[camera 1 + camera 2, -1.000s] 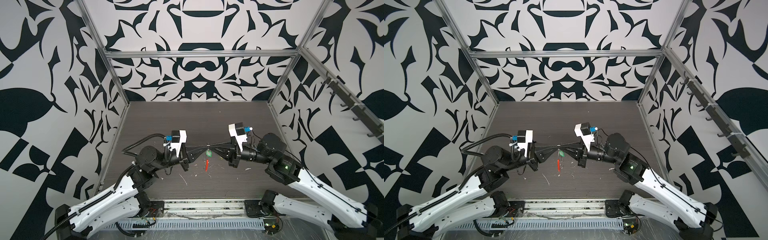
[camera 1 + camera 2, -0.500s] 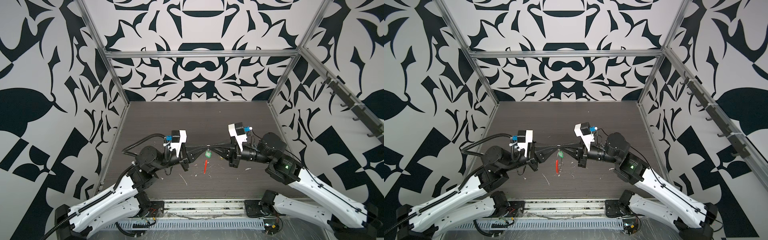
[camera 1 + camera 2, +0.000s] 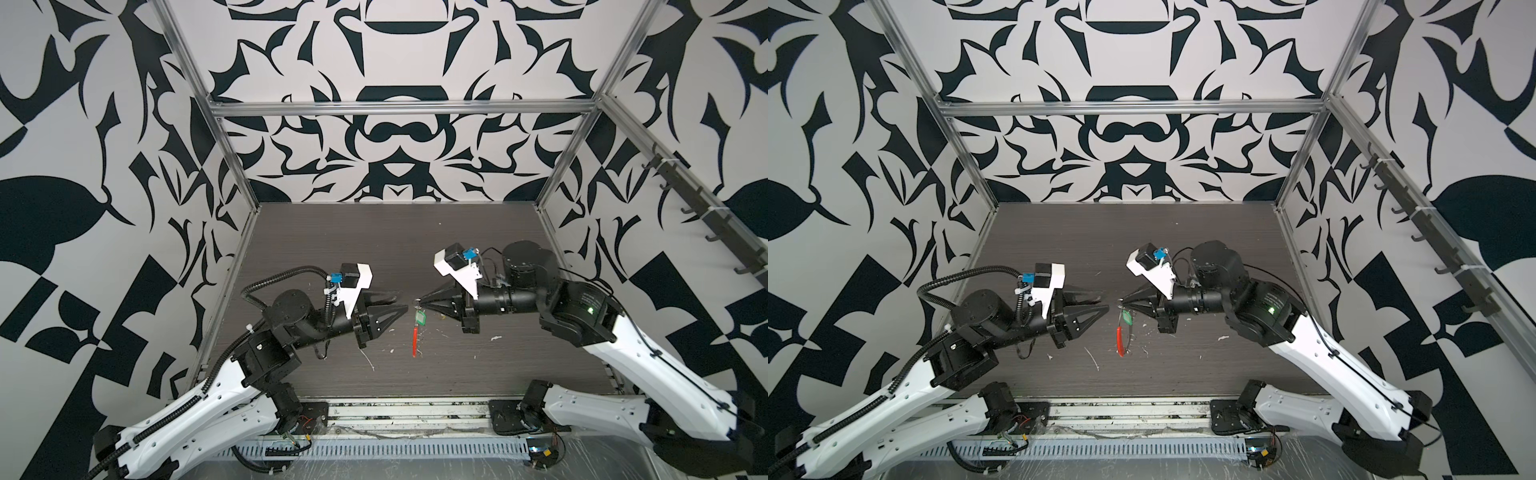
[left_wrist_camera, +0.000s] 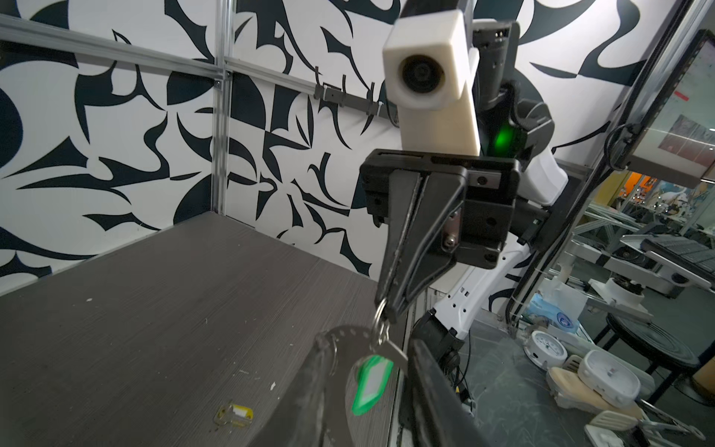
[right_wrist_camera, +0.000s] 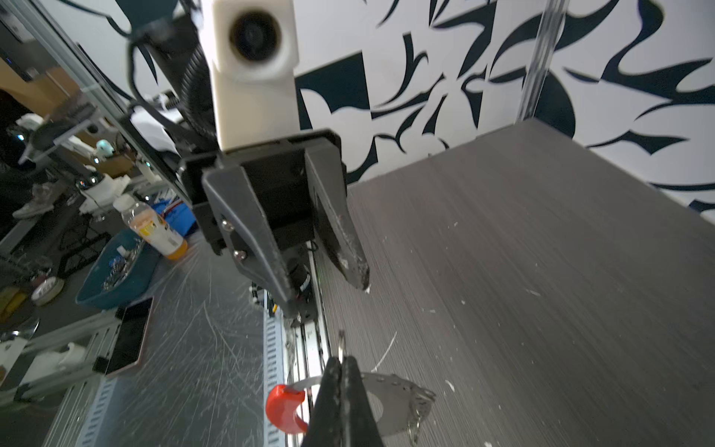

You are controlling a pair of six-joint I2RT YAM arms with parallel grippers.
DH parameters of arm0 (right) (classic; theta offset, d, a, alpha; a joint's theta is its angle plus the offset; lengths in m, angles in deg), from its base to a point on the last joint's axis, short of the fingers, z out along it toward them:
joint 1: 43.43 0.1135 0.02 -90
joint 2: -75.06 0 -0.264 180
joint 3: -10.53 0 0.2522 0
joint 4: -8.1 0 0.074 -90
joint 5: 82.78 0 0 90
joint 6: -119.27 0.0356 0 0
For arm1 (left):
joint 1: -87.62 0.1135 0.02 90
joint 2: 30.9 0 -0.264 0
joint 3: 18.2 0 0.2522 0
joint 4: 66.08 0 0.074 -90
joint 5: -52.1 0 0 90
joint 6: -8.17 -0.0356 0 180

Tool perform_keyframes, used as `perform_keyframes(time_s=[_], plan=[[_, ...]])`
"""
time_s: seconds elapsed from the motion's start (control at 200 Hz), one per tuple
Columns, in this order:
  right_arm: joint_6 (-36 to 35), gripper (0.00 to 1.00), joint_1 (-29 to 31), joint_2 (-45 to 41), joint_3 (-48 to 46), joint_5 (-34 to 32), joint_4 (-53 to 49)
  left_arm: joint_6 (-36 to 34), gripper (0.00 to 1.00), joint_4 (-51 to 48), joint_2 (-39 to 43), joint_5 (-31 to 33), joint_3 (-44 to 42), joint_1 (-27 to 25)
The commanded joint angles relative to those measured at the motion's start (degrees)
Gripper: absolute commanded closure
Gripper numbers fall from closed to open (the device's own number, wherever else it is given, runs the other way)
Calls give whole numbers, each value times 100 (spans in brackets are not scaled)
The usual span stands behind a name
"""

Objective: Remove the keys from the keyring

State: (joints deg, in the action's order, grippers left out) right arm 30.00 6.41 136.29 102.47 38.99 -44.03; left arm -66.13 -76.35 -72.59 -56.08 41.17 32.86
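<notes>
The keyring [image 3: 414, 340], a thin grey loop with a red sleeve [image 3: 1120, 343], hangs above the table. My right gripper [image 3: 417, 300] is shut on its small silver ring [image 4: 381, 315]. The green tag [image 3: 420, 319] dangles from that ring. In the right wrist view the red sleeve [image 5: 284, 410] and grey band [image 5: 390, 398] curve below the closed right gripper [image 5: 342, 363]. My left gripper [image 3: 401, 302] stands open just left of the ring, holding nothing. In the left wrist view the green tag [image 4: 369, 385] hangs between the left gripper's [image 4: 367, 346] spread fingers. A small yellowish key [image 4: 234, 414] lies flat on the table.
White scraps [image 3: 368, 359] litter the dark wood-grain table [image 3: 374, 249] near its front. Patterned walls close in the left, right and back sides. An aluminium rail [image 3: 407, 415] runs along the front edge between the two arm bases.
My left gripper has opened and let go of the ring. The keyring with the green tag now hangs from the right gripper alone. The right arm has moved and turned its gripper.
</notes>
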Motion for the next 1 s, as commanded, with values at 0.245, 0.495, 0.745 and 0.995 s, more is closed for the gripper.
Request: perform_keyframes(time_s=[0.245,0.495,0.745,0.995], plan=[[-867,100,-14,385,859,97,-1590,-260,68,-825,-640,-912,424,2],[-1163,100,-10,533,1075,272,-1986,-356,67,-981,-665,-1048,510,1],[-1250,100,-1,644,1148,308,-2110,-397,67,-969,-804,-1319,590,1],[-1228,100,-6,644,1165,323,-2048,-370,72,-1067,-1011,-1481,729,5]])
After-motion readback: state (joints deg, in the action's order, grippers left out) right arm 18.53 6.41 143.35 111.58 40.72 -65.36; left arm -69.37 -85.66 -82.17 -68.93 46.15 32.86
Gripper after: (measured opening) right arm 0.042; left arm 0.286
